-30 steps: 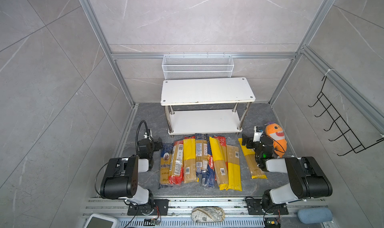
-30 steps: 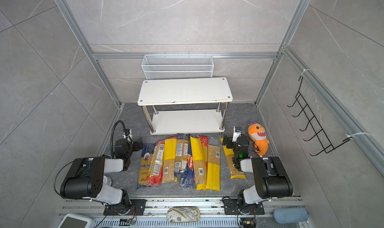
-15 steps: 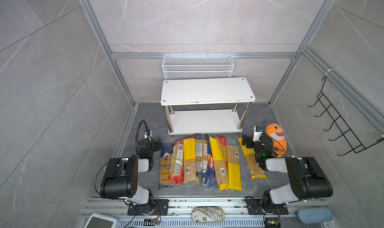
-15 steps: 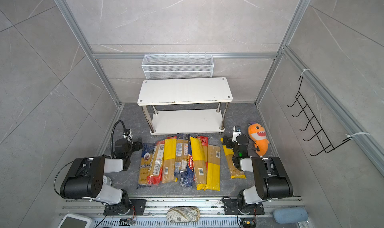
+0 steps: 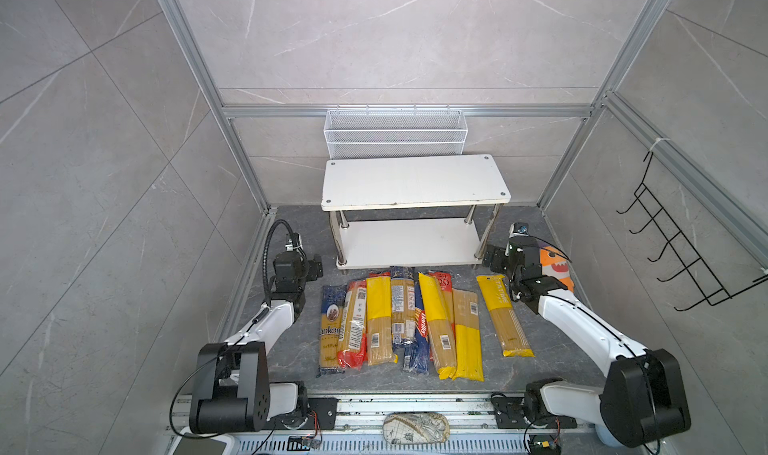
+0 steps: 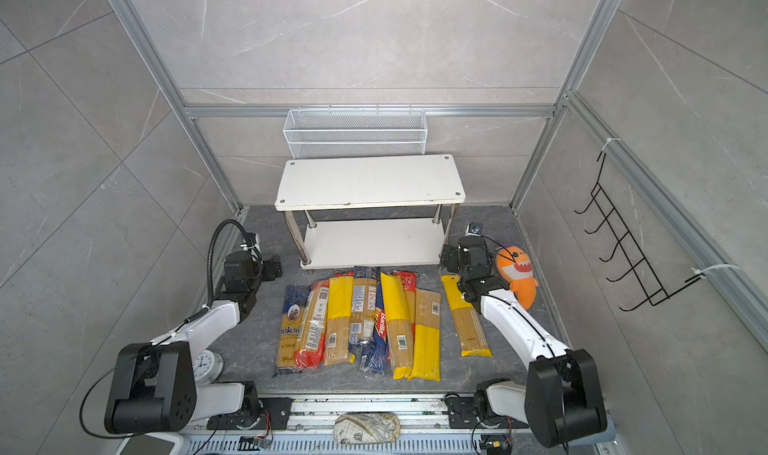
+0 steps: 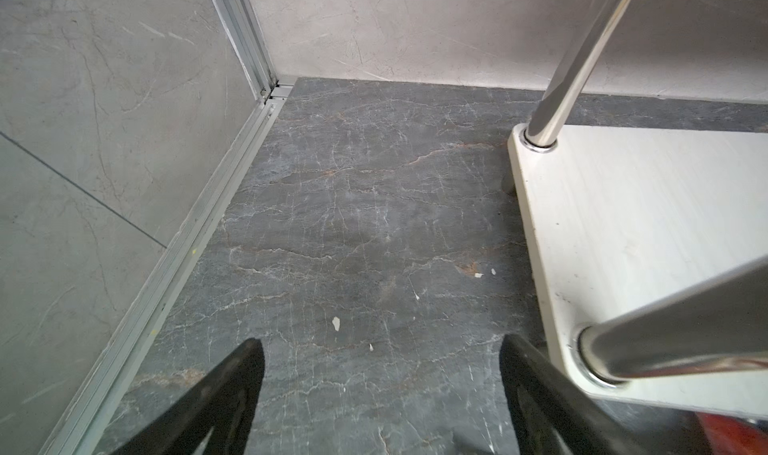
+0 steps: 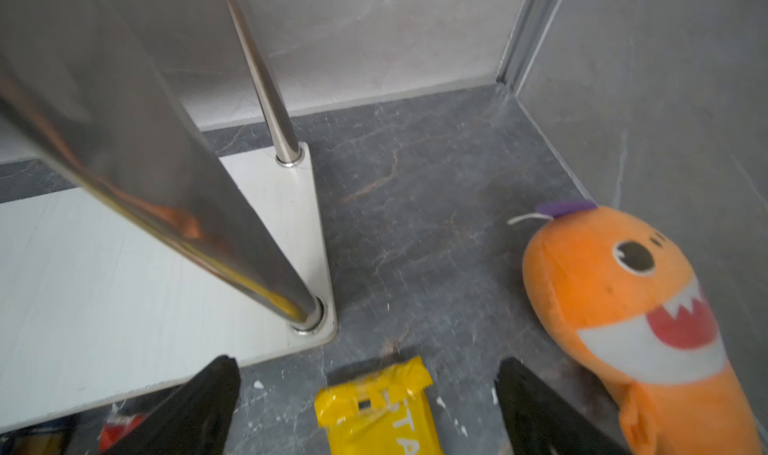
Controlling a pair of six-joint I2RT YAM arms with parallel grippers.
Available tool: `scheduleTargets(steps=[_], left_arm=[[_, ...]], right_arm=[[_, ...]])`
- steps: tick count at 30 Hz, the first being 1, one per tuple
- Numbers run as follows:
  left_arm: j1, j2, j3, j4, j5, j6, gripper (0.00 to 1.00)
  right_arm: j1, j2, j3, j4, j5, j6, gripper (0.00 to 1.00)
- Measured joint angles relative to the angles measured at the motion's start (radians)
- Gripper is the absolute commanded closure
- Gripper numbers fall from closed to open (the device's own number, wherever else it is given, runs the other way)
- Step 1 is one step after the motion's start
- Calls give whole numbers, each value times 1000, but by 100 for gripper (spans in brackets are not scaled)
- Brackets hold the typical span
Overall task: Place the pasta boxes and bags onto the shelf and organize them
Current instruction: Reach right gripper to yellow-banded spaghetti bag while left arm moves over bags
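Shelf (image 5: 415, 181) stood at the back of the worktop (image 5: 291, 349). Pasta packs (image 5: 399, 320) lay flat in a row just in front of the shelf, side by side, some overlapping. One yellow-ended pack (image 5: 503, 313) lay apart, off the shelf's right front corner. Left hand (image 7: 381, 343) sat beside the shelf's left front leg, fingers spread wide above the worktop. Right hand (image 8: 365, 362) sat by the right front leg, fingers spread well above the yellow-ended pack's tip, not clamped. Orange plush (image 8: 623, 307) lay right of the shelf.
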Motion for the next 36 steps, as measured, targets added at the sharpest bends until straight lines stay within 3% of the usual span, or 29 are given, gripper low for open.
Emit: scheduleTargets(steps=[5, 10, 15, 21, 26, 36], left_arm=[[-157, -124, 54, -203, -90, -53, 8], [-446, -222, 97, -364, -198, -130, 5], [-672, -223, 151, -483, -304, -240, 3], [-874, -156, 227, -564, -386, -318, 0], [-959, -126, 254, -591, -395, -355, 0], [-971, -119, 265, -591, -417, -373, 0]], right_arm=[[22, -80, 5, -271, 3, 120, 0], [50, -85, 38, -500, -2, 247, 0], [72, -85, 14, -619, -37, 343, 0], [73, -79, -50, -686, -77, 410, 0], [72, -46, -73, -702, -93, 440, 0], [73, 134, -49, -733, -85, 475, 0]])
